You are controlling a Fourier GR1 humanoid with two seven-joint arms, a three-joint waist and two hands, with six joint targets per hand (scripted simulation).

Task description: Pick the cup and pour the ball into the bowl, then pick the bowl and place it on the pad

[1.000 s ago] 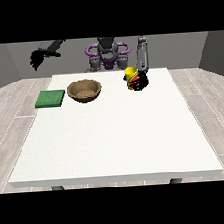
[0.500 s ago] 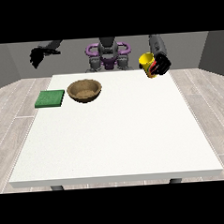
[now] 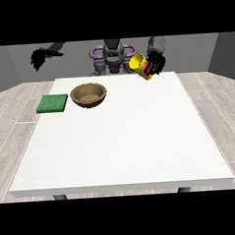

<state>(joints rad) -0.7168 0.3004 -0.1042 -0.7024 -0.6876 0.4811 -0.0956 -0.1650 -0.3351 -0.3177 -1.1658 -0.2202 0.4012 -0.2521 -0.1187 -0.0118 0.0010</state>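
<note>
**Ana:** Grey walls and pale plank flooring ring the white tabletop (image 3: pixel 121 139). Which hand has the cup?

**Ben:** The hand at the view's right (image 3: pixel 155 63). Its dark fingers are curled round the yellow cup (image 3: pixel 139 65), which is up in the air above the tabletop's far edge and tilted, mouth turned toward the view's left. I cannot make out the ball.

**Ana:** And outward from that hand?

**Ben:** Toward the view's left and lower down sits the brown bowl (image 3: pixel 89 95), well apart from the cup, upright, near the far edge. Just beyond the bowl on the same line lies the green pad (image 3: pixel 52 103), flat, close to the tabletop's left edge. Bowl and pad are near each other but not touching.

**Ana:** How much open room is there?

**Ben:** Everything below the hand toward the camera is bare white surface, right out to the near edge and the right edge. The stretch of tabletop between cup and bowl is also bare.

**Ana:** The other hand?

**Ben:** The hand at the view's left (image 3: pixel 38 57) hangs raised, beyond the tabletop's far left corner, above and past the pad. It holds nothing. Whether its fingers are spread or curled, I cannot tell.
</note>
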